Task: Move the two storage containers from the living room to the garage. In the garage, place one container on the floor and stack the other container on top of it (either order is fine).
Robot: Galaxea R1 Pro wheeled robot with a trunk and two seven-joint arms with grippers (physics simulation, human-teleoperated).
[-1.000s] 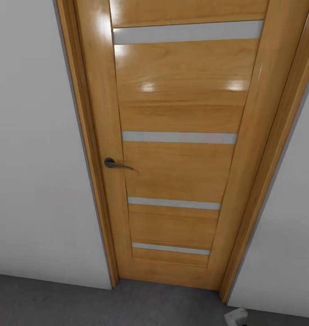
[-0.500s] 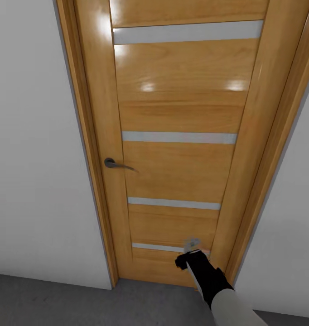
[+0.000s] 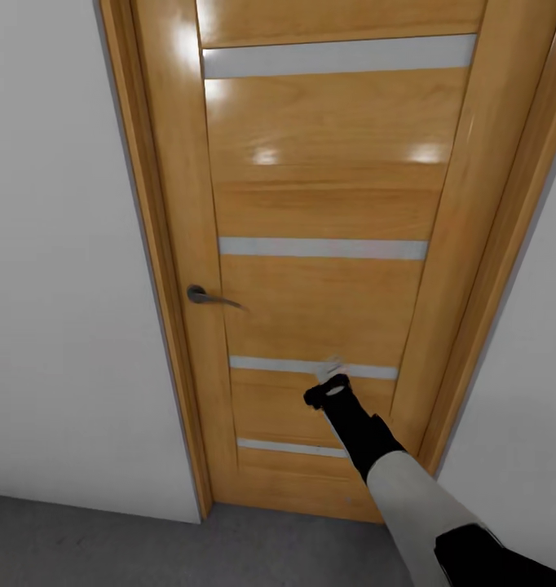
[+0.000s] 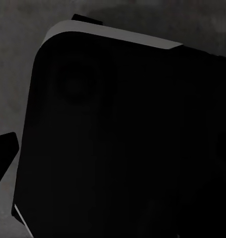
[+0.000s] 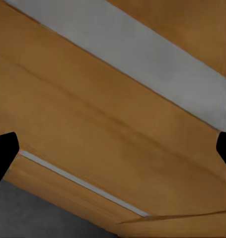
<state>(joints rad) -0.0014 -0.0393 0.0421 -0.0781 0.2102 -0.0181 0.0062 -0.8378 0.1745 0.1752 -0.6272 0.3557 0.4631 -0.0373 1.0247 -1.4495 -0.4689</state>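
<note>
Change: right gripper [image 3: 333,368] has risen from the door's lowest grey strip to the second one up; camera nearly unmoved.
Right gripper: fingers spread wide apart in the right wrist view, holding nothing, close against the wooden door [image 3: 327,204].
Left gripper: tucked against a dark part of the robot's body [image 4: 122,139]; whether apart or together cannot be told.
Door: closed, one handle [image 3: 206,296] near its left edge, four grey strips, white walls [image 3: 58,285] either side.
Floor: dark grey concrete [image 3: 107,546] at the door's foot.
Containers: none in sight here.
Progress: judged early or mid-transit; opening this door comes next, carrying and stacking left.
</note>
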